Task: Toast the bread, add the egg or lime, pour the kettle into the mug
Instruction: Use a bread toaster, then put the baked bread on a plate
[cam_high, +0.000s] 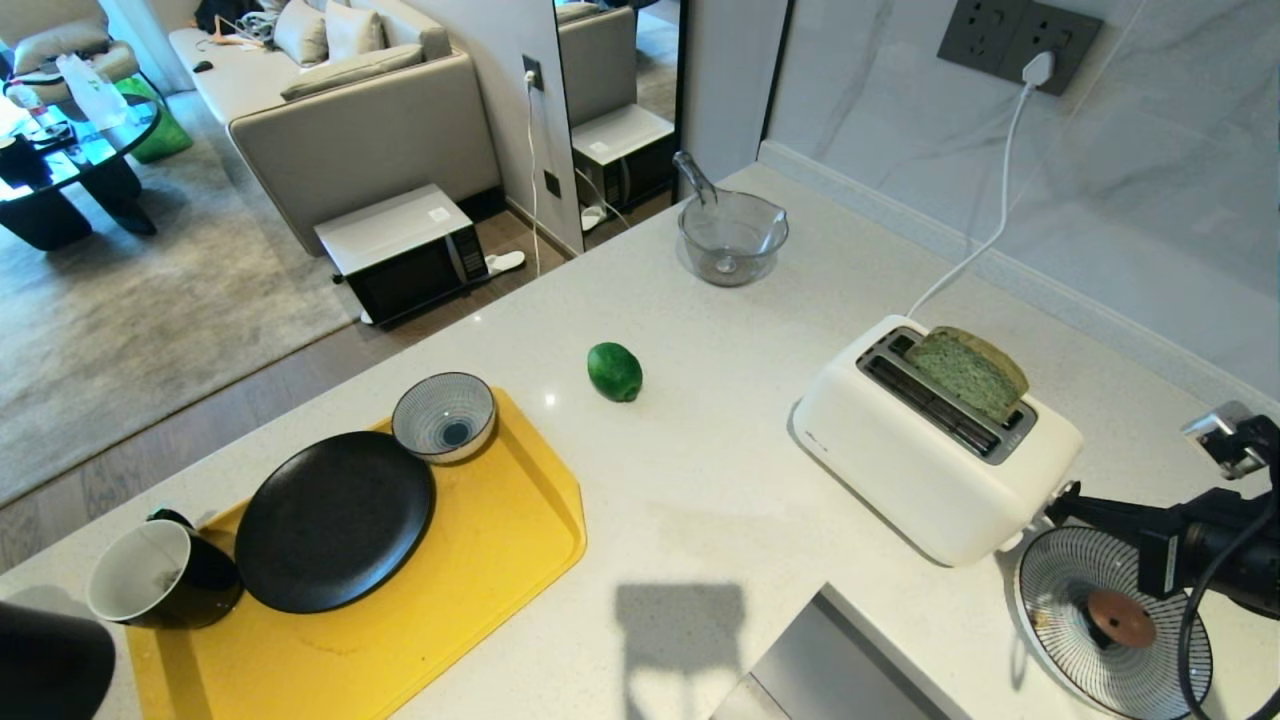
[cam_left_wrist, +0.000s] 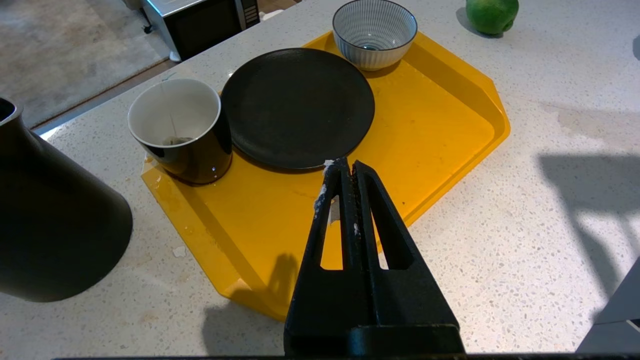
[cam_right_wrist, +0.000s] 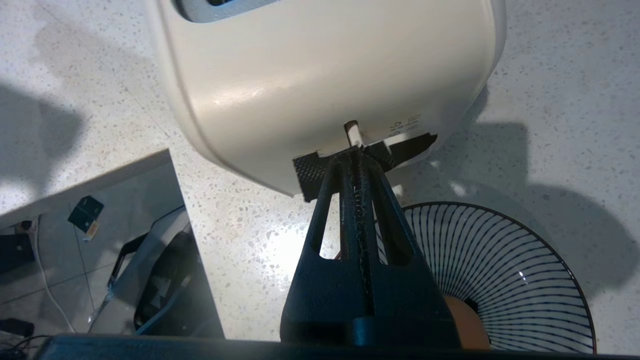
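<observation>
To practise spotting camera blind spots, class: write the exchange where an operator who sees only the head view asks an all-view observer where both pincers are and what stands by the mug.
Operator: The right arm ends beside the toaster. Where is its pincer?
Observer: The right pincer is shut, its tips at the black lever low on the end face of the toaster.
Operator: I can't find the left one at all.
Observer: The left pincer is shut and empty, above the yellow tray by the black plate's edge.
Operator: That dark shape beside the mug?
Observer: It's the kettle, standing on the counter just off the tray, next to the mug.
</observation>
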